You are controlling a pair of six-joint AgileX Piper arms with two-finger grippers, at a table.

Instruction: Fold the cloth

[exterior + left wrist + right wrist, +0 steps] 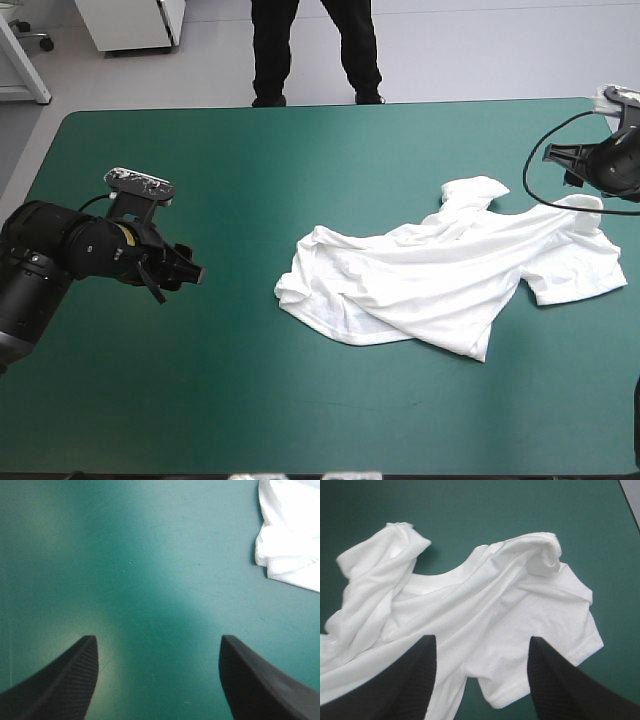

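A white T-shirt [440, 275] lies rumpled and partly spread on the teal-green cover [250, 160], right of the table's middle. The left gripper [157, 640] hangs wide open over bare cover, well apart from the T-shirt. The right gripper [480, 639], fingers also wide apart, hovers above its collar end.

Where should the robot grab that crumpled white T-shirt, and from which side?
Likely the short sleeve lying flat at the T-shirt's right end: its hem is free, and the open right gripper hangs nearby, so come down from above.
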